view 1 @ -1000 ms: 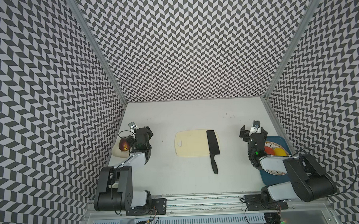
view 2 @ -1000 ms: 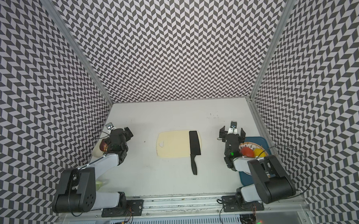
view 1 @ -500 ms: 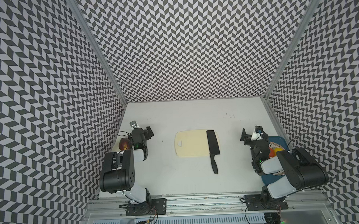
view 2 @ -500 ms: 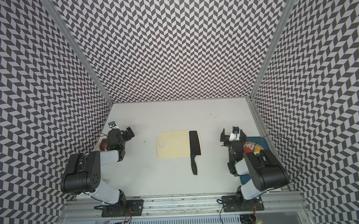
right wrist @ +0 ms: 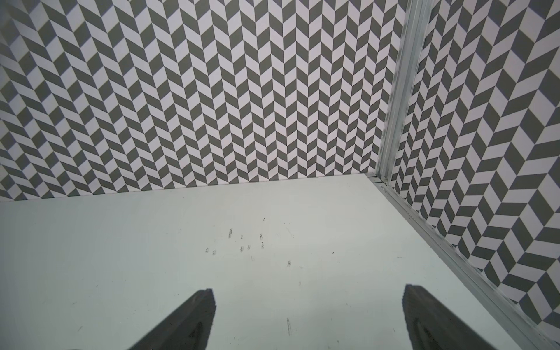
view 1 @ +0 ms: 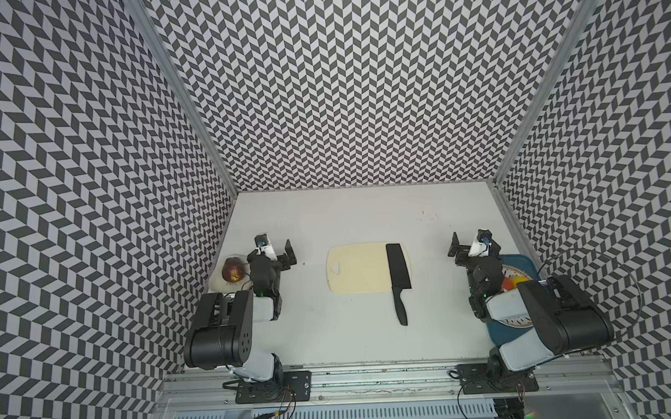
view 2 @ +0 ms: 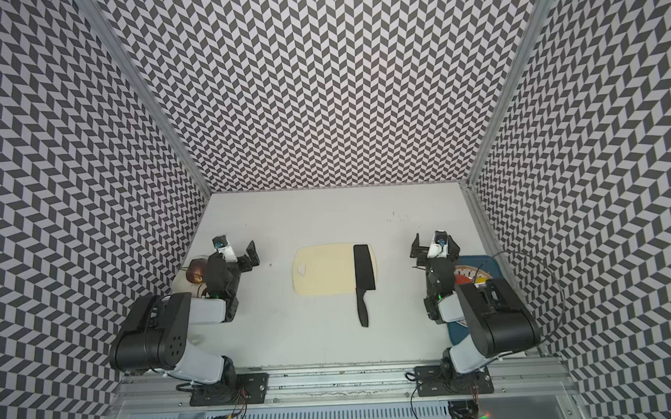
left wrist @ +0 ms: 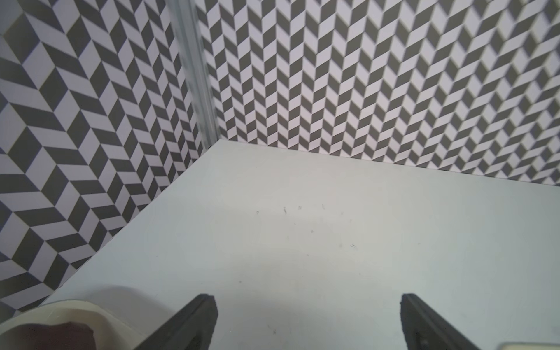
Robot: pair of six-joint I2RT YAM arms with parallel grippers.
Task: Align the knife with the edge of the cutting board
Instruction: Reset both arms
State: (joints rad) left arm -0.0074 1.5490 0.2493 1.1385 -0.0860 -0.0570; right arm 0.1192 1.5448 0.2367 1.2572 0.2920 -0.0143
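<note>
A: Whereabouts of the knife [view 1: 398,277]?
B: Lying flat in the middle of the bench [view 1: 346,217], blade on the cutting board [view 1: 360,269], close along its right short end and about parallel to it. Handle off the board's near long edge, resting on the bench, pointing at the front edge. Seen so in both top views.
A: And the board's cut-out hole [view 1: 335,269]?
B: Near the opposite short end, toward the bench's left edge.
A: State of the left gripper [left wrist: 306,298]?
B: Spread wide, gripping nothing, over bare bench near the left edge. Well apart from board and knife. Just beside a cream bowl [view 1: 217,283] with a dark red fruit [view 1: 232,270] in it.
A: And the right gripper [right wrist: 308,291]?
B: Gaping wide too, holding nothing, near the right edge, above bare bench with a few dark scuff marks [right wrist: 242,242]. Well apart from the knife. Partly under that arm, a dark blue tray [view 1: 522,258] along the right edge.
</note>
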